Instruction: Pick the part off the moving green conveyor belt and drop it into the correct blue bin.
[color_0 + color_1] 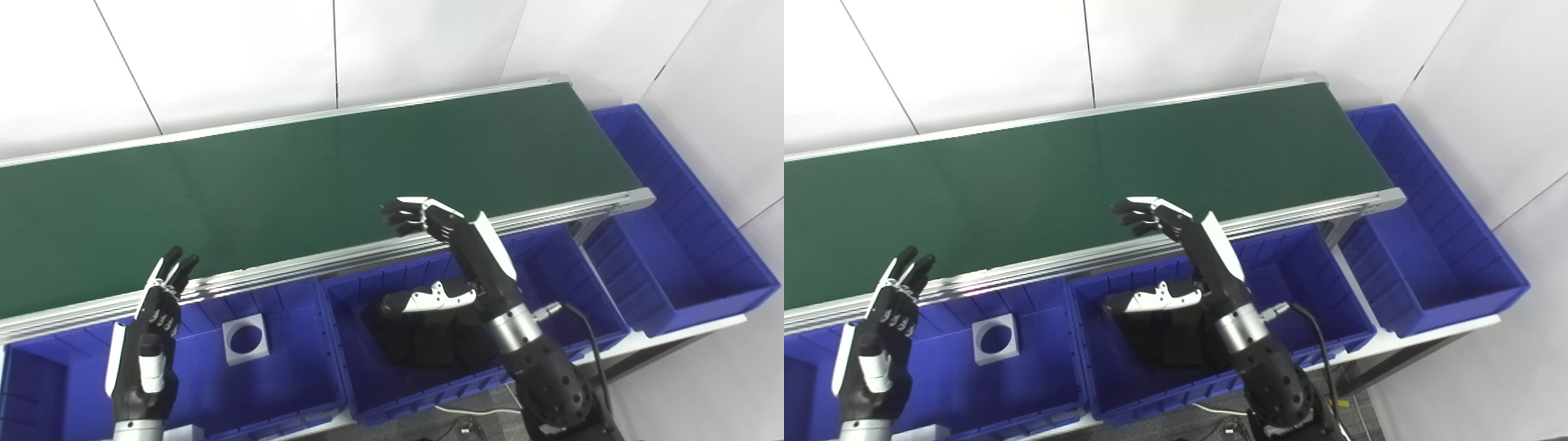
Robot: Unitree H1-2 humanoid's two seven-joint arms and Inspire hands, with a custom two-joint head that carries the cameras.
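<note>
Here both the left robot hand [150,318] and right robot hand [456,257] hover spread wide, empty, at the bare belt's [306,177] near edge.

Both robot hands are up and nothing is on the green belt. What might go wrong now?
1. The belt shows no part, and both the left hand and the right hand are open beside its near edge, so a fast part might slip past and fall into the end bin.
2. The right hand hangs over the middle bin holding dark parts, while the grey square part sits in the left bin; a hasty drop may land wrongly.
</note>
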